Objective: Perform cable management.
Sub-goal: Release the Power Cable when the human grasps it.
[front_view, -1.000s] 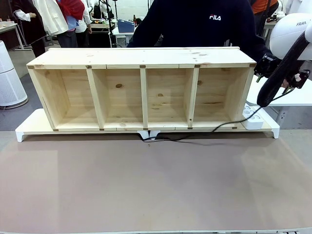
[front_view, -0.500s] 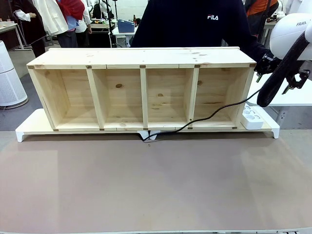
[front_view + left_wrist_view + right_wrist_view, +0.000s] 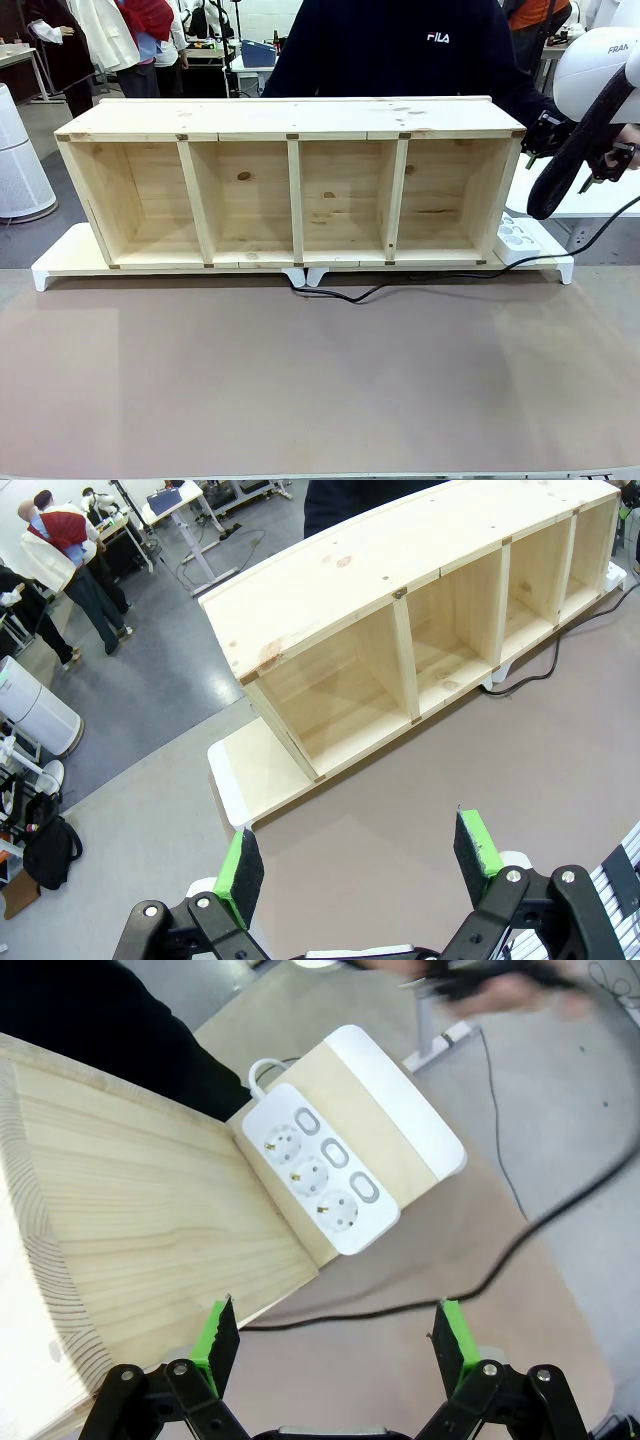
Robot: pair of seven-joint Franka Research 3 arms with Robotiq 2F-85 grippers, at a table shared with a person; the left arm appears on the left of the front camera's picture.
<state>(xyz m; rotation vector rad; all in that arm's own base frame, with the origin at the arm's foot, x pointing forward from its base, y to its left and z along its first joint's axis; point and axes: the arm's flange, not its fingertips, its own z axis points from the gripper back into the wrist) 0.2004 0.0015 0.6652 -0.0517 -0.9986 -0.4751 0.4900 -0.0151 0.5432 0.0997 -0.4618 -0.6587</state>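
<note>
Cable (image 3: 420, 283) runs black and thin over the brown tabletop (image 3: 300, 380) from under the middle of the four-bay wooden shelf (image 3: 290, 190), then rises past the white power strip (image 3: 315, 1165) (three sockets, all bare) toward the person's blurred hand (image 3: 500, 985) at the far right. The shelf sits on a white-edged board (image 3: 60, 262), between the arms and the person. Both the left gripper (image 3: 360, 865) and the right gripper (image 3: 335, 1345) hang spread wide, holding nothing.
</note>
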